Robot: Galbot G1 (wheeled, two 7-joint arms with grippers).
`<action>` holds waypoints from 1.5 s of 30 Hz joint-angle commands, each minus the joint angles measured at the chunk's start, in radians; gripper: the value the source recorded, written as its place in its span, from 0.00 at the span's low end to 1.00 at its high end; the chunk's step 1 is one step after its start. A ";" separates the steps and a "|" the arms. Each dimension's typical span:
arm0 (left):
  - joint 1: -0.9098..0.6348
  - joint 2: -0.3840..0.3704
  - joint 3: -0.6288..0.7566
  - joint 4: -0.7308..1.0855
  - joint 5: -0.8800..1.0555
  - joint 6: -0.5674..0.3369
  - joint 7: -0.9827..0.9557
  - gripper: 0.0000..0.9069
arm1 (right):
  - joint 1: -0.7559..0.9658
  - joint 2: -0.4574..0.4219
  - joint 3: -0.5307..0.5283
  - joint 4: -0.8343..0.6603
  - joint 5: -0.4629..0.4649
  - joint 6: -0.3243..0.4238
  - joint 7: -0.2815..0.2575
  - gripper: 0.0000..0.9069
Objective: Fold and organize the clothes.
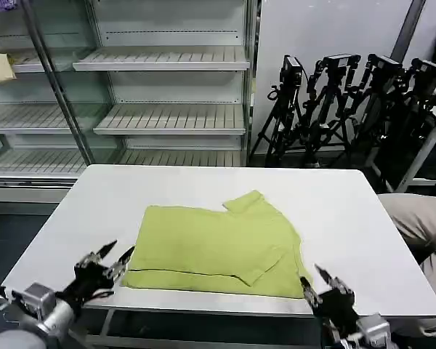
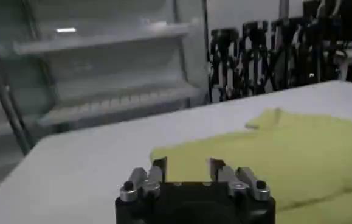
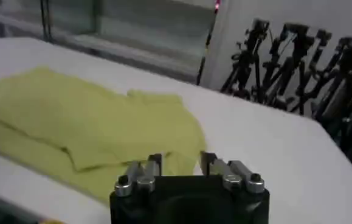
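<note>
The clothes are one lime yellow-green T-shirt [image 1: 214, 251], lying partly folded on the white table [image 1: 334, 211], with one sleeve sticking out toward the far side. My left gripper [image 1: 118, 259] hovers open just off the shirt's near left corner, nothing between its fingers. In the left wrist view the shirt [image 2: 285, 155] lies ahead of the left gripper [image 2: 188, 165]. My right gripper [image 1: 314, 280] stands open at the shirt's near right corner. The right wrist view has the shirt [image 3: 84, 125] spread in front of the right gripper [image 3: 180, 159].
Empty metal shelving [image 1: 167, 109] stands behind the table. A cluster of black tripods [image 1: 349, 102] is at the back right. A person's beige-clad leg [image 1: 421, 222] is beside the table's right edge. Bare tabletop surrounds the shirt.
</note>
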 commanded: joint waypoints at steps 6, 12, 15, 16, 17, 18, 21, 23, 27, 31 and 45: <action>-0.648 0.073 0.401 0.398 -0.083 -0.007 -0.028 1.00 | 0.849 0.049 -0.363 -0.558 0.197 -0.008 0.188 1.00; -0.807 0.047 0.511 0.591 -0.080 0.014 -0.032 1.00 | 0.994 0.127 -0.451 -0.724 0.220 -0.008 0.214 1.00; -0.831 0.038 0.541 0.643 -0.073 0.043 -0.022 1.00 | 1.036 0.175 -0.473 -0.818 0.211 -0.007 0.219 1.00; -0.842 0.034 0.547 0.659 -0.072 0.051 -0.013 1.00 | 1.046 0.191 -0.479 -0.835 0.208 -0.007 0.220 1.00; -0.850 0.029 0.552 0.677 -0.073 0.056 -0.007 1.00 | 1.052 0.202 -0.484 -0.870 0.205 -0.007 0.227 1.00; -0.860 0.024 0.558 0.702 -0.079 0.063 -0.007 1.00 | 1.059 0.217 -0.488 -0.901 0.203 -0.007 0.234 1.00; -0.895 0.010 0.565 0.764 -0.105 0.065 -0.001 1.00 | 1.061 0.244 -0.489 -0.955 0.189 -0.007 0.245 1.00; -0.902 0.010 0.579 0.778 -0.108 0.065 0.005 1.00 | 1.055 0.251 -0.485 -0.975 0.191 -0.007 0.250 1.00; -0.899 0.015 0.594 0.779 -0.099 0.081 0.041 1.00 | 1.052 0.261 -0.478 -1.009 0.214 -0.007 0.257 1.00; -0.921 0.005 0.599 0.817 -0.097 0.089 0.038 1.00 | 1.056 0.279 -0.474 -1.038 0.213 -0.007 0.248 1.00; -0.963 0.000 0.624 0.877 -0.093 0.091 0.038 1.00 | 1.074 0.313 -0.455 -1.094 0.207 -0.007 0.231 1.00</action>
